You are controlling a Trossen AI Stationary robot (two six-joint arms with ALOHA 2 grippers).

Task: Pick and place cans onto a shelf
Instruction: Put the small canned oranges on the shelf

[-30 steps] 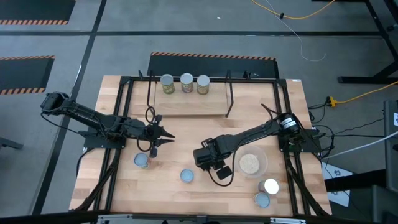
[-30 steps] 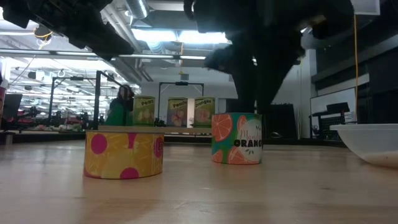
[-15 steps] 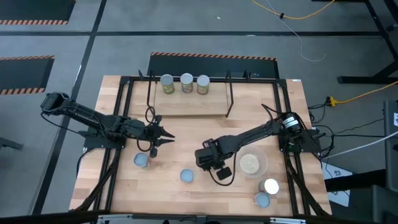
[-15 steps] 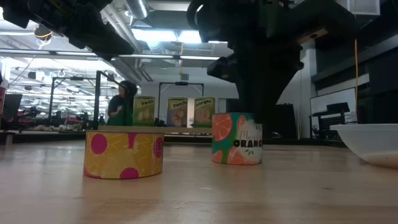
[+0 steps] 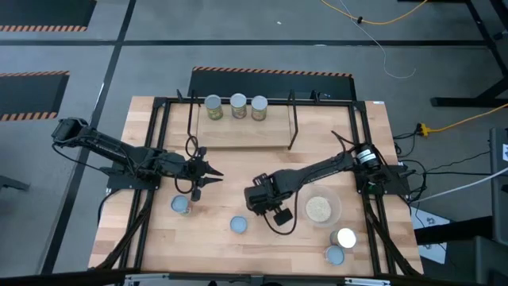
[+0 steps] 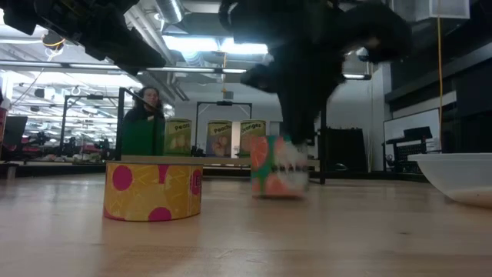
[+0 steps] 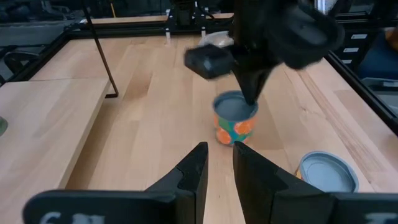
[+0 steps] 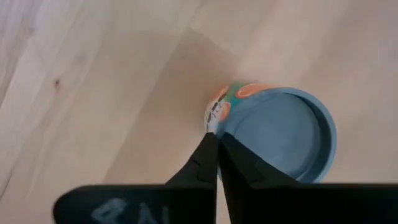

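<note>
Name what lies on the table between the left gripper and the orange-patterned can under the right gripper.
Nothing: bare wood lies between the left gripper and the orange can, as the left wrist view shows. The right gripper is shut at its rim.

A robotics lab or industrial workshop: a grey concrete floor (image 5: 262, 40) marked with orange-and-black hazard stripes (image 5: 270, 72), yellow cables (image 5: 373, 17) trailing across it, ceiling strip lights (image 6: 207, 45) over a long hall, and a person (image 6: 144, 123) standing among equipment beyond the wooden table (image 5: 214, 238).

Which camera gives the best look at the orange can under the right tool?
The left wrist view: the orange can shows lid and label, with the right tool above. The right wrist view shows its lid, the low view blurs it, and the high view hides it.
</note>
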